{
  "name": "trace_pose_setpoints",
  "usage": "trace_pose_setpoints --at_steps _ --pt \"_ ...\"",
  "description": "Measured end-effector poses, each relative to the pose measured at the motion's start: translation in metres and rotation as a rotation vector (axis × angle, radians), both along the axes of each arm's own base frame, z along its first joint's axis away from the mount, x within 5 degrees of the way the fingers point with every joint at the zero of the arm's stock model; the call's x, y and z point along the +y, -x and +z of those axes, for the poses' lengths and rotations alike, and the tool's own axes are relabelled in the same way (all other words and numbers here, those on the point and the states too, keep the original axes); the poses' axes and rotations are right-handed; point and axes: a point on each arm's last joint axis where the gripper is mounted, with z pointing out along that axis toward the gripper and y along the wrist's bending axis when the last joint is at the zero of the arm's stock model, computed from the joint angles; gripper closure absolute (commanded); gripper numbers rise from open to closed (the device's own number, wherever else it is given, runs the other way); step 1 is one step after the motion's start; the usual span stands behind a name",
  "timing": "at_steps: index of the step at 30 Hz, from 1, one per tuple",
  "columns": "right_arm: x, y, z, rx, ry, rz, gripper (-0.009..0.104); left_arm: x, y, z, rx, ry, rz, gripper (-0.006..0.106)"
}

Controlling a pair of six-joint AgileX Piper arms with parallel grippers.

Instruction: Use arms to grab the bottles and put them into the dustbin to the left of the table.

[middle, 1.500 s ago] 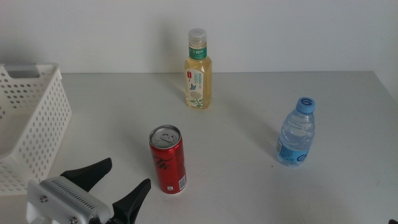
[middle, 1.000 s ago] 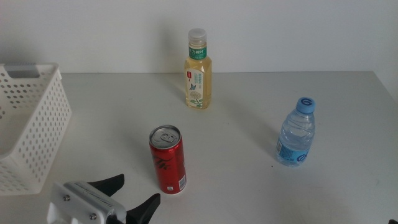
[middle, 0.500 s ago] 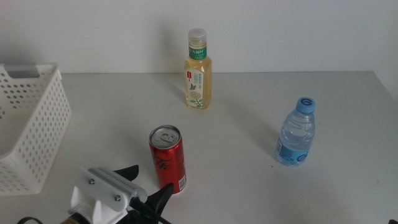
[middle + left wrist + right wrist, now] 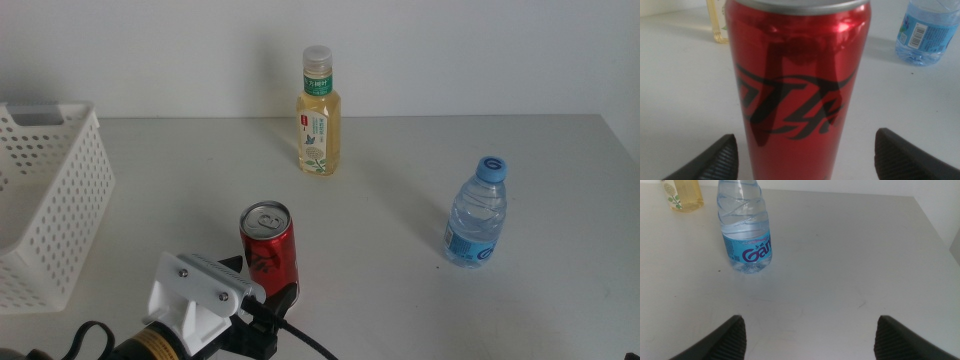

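The table point(image 4: 400, 300) is a plain light-grey matte surface carrying 3 upright containers. The red soda can point(image 4: 270, 255) stands near the front, its silver top and pull tab visible, black lettering on its side. The tea bottle point(image 4: 318, 118) stands at the rear, pale yellow, with a white cap and green-white label. The water bottle point(image 4: 476, 215) stands to the right, clear, with a blue cap and blue label. The dustbin point(image 4: 60, 190), white with perforated sides, sits at the left edge.

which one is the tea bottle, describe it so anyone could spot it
Look to the far edge of the table, by the white wall. The tea bottle stands upright there, alone. Unlike the red can and blue-capped water bottle, it holds pale yellow liquid under a white cap.
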Motion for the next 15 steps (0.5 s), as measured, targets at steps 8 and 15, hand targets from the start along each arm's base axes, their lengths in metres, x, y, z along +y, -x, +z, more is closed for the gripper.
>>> trace_pose_setpoints --at_steps 8,15 --pt "0.000 0.000 0.000 0.000 0.000 0.000 0.030 -0.008 -0.012 -0.003 -0.005 0.002 0.000 0.007" --pt "0.000 0.000 0.000 0.000 0.000 0.000 0.030 -0.014 -0.023 -0.008 -0.003 0.002 0.014 0.007"
